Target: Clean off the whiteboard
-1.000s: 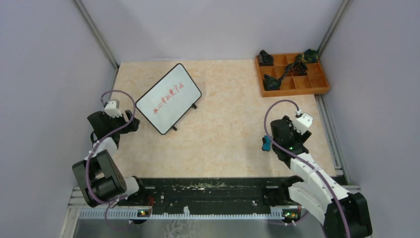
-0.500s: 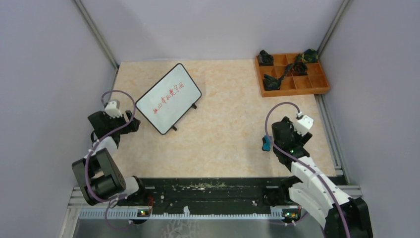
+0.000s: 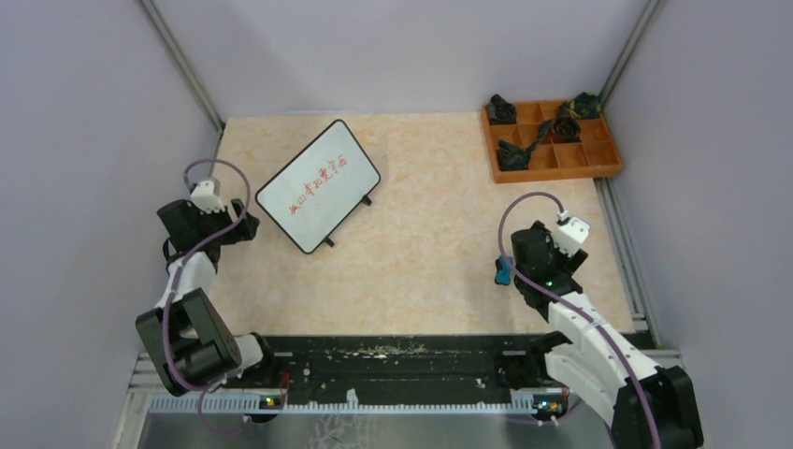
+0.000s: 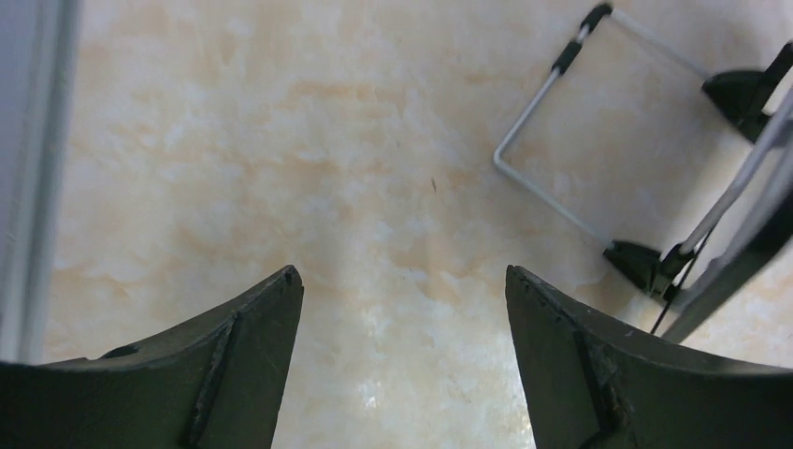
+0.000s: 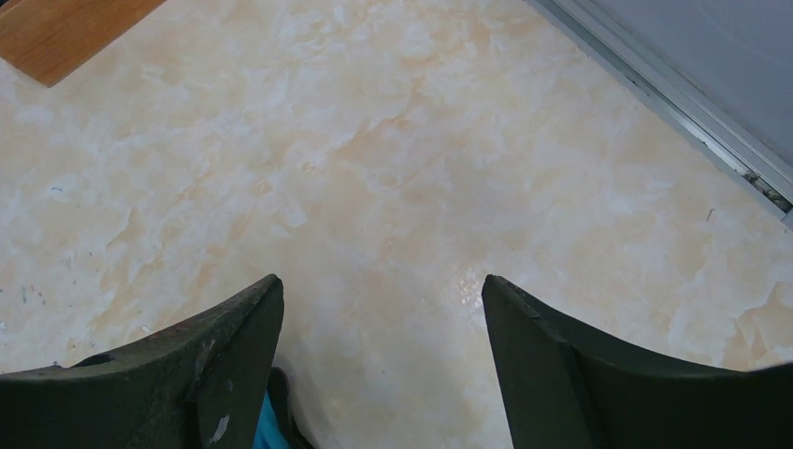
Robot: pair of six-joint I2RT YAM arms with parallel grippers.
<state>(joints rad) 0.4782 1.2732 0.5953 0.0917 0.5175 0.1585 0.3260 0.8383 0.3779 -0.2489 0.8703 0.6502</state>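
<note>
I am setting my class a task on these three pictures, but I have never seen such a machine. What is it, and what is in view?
Two robot arms stand at the near edge of a table. The wide picture looks down from above; the other two come from a camera on each wrist, looking past its own two fingers. The left gripper and the right gripper are open, with bare table between the left one's fingers and a blue and black item beside one finger of the right. On the table stand a whiteboard bearing red writing and an orange tray holding dark items.
</note>
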